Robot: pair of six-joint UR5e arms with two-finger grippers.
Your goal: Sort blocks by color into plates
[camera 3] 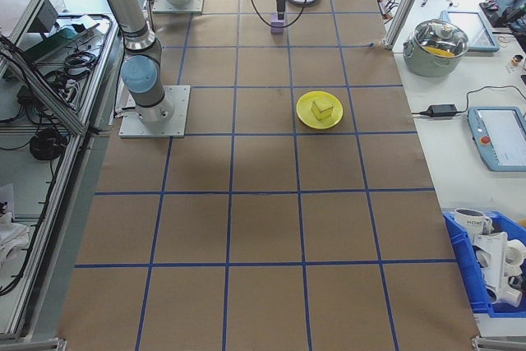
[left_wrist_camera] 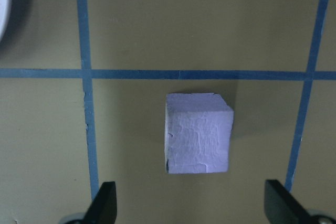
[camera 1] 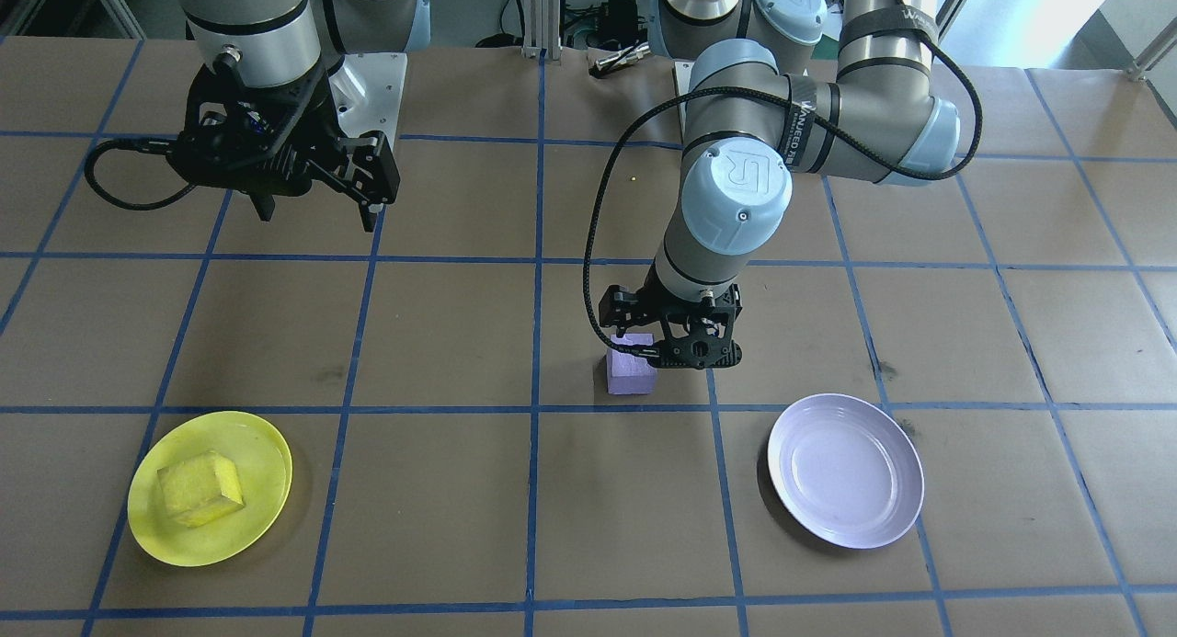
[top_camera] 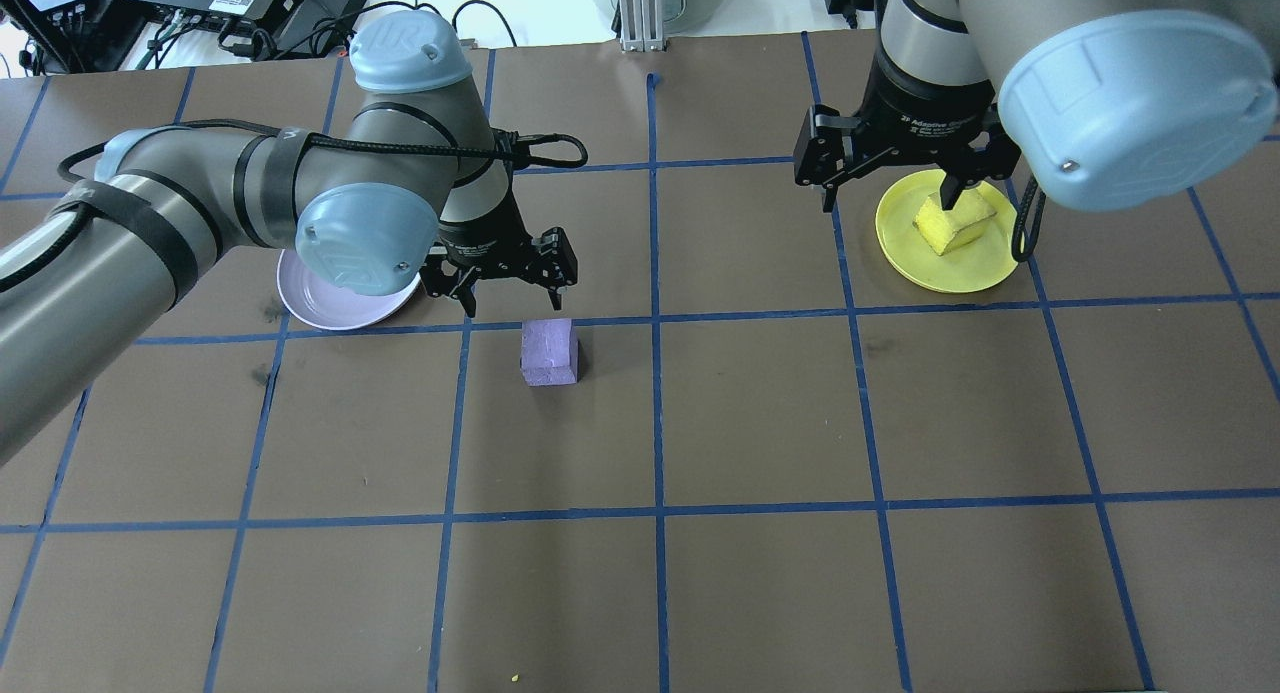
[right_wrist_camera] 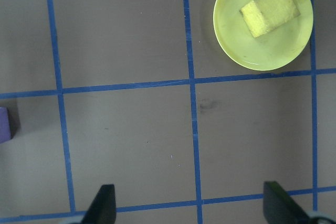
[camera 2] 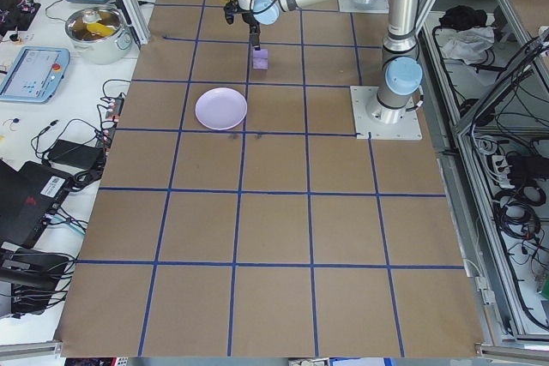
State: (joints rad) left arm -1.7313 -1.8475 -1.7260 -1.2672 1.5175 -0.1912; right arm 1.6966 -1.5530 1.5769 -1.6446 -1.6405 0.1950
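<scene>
The light purple block [top_camera: 549,353] rests on the brown table near a blue tape line. My left gripper [top_camera: 511,298] hangs open just above it, touching nothing. In the left wrist view the purple block [left_wrist_camera: 198,133] lies between the spread fingertips [left_wrist_camera: 105,203] and a little ahead of them. The yellow block [camera 1: 200,490] lies inside the yellow plate [camera 1: 267,444]. My right gripper [top_camera: 887,201] is open and empty, raised beside that plate [top_camera: 960,273]. The lavender plate [camera 1: 846,472] holds nothing and sits to the left arm's side of the purple block [camera 1: 631,372].
Blue tape lines divide the brown table into squares. The left arm's elbow covers part of the lavender plate [top_camera: 330,303] in the overhead view. Side benches hold a pot [camera 2: 96,25], tablets and cables beyond the table's edge.
</scene>
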